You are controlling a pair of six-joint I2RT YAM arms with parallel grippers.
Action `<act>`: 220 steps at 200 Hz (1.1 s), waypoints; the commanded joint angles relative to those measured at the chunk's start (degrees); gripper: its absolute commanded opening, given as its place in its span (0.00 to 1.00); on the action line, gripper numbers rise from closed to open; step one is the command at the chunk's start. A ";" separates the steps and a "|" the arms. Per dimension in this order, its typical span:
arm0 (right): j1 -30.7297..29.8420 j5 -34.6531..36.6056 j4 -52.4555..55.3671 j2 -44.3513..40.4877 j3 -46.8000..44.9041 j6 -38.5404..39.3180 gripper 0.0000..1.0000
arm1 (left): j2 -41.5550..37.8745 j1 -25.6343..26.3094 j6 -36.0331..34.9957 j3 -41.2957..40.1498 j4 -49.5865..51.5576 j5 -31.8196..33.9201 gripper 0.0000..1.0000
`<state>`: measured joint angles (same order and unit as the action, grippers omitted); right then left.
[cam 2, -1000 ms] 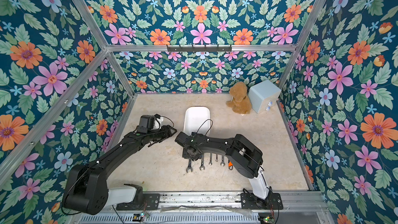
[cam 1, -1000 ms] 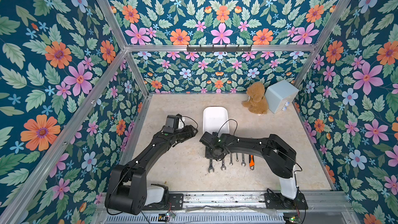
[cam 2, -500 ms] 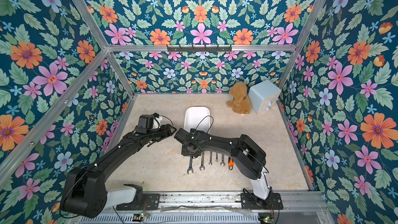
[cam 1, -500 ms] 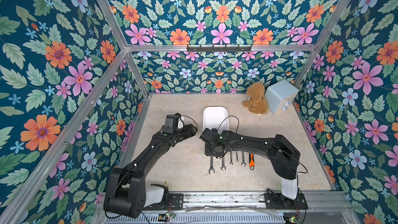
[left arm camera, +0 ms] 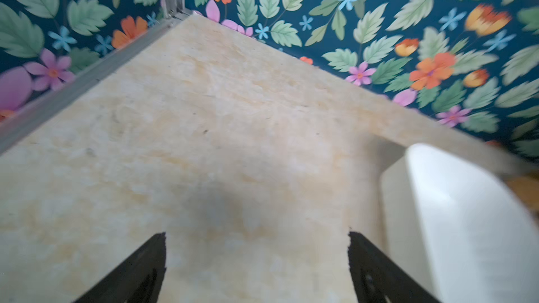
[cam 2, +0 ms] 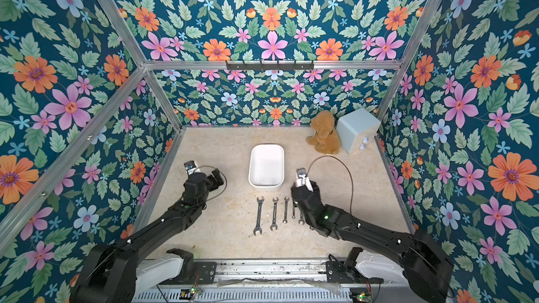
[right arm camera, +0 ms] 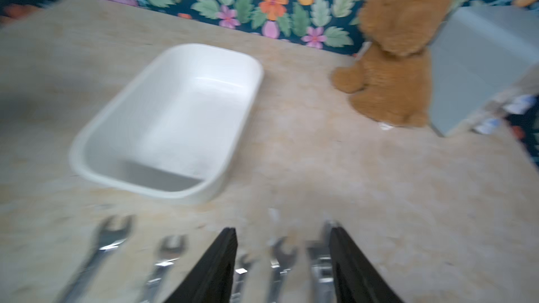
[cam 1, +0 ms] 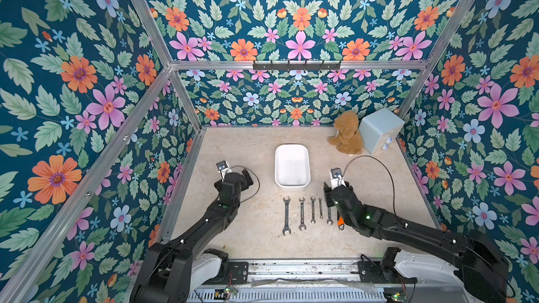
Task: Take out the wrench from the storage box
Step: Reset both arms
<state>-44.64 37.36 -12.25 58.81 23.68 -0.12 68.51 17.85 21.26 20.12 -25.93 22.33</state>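
Row of wrenches point(cam 1: 302, 214): lower centre in both top views. They lie parallel on the counter point(cam 1: 248, 147), heads toward the box. The four clear ones step down in size rightward, which we read as deliberate sorting.
Orange-handled tool point(cam 1: 339, 224): at the row's right end, mostly under the right arm. It is an adjustable wrench.
Right pincer point(right arm camera: 281, 228): spread and pinching nothing, above the row's right end. Its wrist view is blurred, but it touches no steel.
Left pincer point(left arm camera: 256, 234): spread wide over bare counter, left of the box, holding nothing.
Storage box point(cam 1: 291, 164): centre frame, just beyond the row and apart from it. Its floor is bare, so every wrench is out and we judge the job done. The near wall shades one strip inside.
Teddy bear point(cam 1: 347, 134): upper right, against the pale blue box point(cam 1: 379, 129), well clear of the work.
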 commanded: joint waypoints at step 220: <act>43.28 -28.13 -43.04 24.25 -7.44 -1.02 0.99 | 22.86 -16.80 -20.69 -2.42 -40.67 -18.39 1.00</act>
<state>-1.32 9.69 -55.27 83.02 16.10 -0.38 90.70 1.78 -1.63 17.78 -57.41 3.18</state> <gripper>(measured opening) 0.994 0.997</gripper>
